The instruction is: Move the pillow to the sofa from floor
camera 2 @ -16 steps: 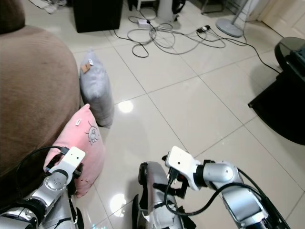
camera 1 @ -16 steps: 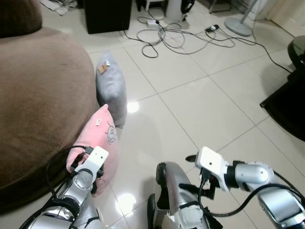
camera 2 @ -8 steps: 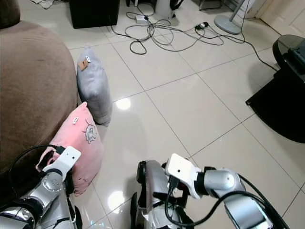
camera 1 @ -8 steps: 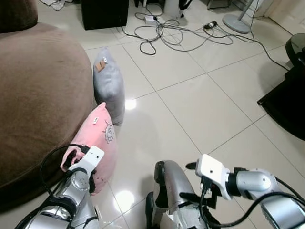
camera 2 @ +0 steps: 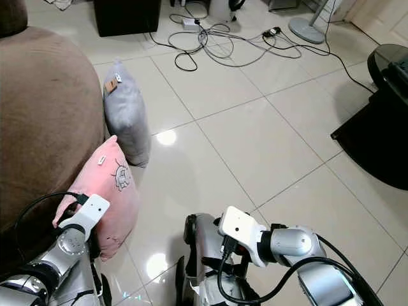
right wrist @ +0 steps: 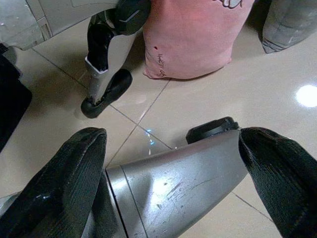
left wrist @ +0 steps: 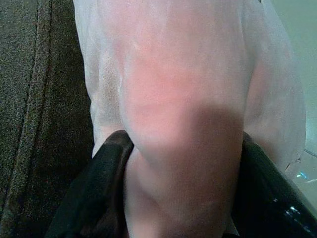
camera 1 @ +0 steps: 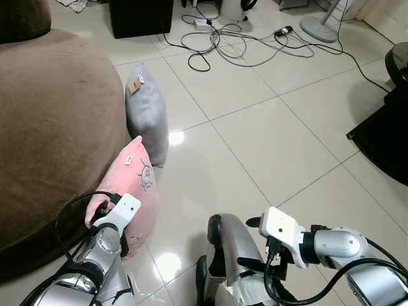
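Pillow (camera 1: 136, 185) stands on end on the floor against the sofa (camera 1: 51, 121) base; my left claw (left wrist: 178, 198) clamps its lower end, it is not lifted yet.

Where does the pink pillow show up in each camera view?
Left eye: pink pillow lower left, against the sofa.
Right eye: lower left.
Left wrist: centre, between the black fingers.
Right wrist: top centre.
Shared landmark: grey pillow.
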You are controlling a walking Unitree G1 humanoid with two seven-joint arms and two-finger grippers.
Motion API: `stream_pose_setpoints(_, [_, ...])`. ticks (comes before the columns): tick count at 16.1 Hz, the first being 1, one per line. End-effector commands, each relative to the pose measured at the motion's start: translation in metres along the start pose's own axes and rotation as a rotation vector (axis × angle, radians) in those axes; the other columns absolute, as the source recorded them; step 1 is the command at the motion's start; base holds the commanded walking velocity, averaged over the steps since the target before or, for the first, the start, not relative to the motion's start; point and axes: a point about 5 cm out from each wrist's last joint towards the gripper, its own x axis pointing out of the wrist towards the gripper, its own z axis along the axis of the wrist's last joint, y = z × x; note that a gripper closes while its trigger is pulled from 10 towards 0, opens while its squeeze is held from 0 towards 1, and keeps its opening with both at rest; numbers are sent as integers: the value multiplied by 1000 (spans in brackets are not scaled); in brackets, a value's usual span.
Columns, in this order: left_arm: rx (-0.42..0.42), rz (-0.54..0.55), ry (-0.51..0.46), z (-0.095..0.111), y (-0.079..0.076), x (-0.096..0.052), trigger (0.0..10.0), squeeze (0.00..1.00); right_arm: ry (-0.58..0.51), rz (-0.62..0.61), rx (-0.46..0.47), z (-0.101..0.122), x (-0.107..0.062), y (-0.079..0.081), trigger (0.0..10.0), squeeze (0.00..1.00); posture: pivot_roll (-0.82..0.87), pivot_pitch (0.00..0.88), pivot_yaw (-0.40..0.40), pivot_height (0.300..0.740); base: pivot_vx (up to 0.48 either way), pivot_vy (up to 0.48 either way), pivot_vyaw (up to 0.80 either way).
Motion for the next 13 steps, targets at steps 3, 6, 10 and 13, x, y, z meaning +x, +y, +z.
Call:
stream_pose_setpoints(3, [4, -31, -21, 2, -8, -2, 0, 0, 15, 0, 22, -4, 2, 0, 10000, 0, -142, 183, -225, 546, 0, 0, 0])
stream_pose_setpoints(6, [-2, -35, -27, 4, -7, -1, 0, 0, 13, -4, 21, -4, 4, -1, 10000, 0, -134, 176, -220, 546, 0, 0, 0])
stream_pose_setpoints(10, [-39, -59, -49, 7, -12, -2, 0, 0, -3, -11, 31, -5, 9, 2, 10000, 0, -107, 152, -210, 546, 0, 0, 0])
stream_pose_setpoints(13, [-39, -59, -65, 7, -16, -4, 0, 0, -13, -23, 38, -5, 14, 3, 10000, 0, -92, 132, -199, 546, 0, 0, 0])
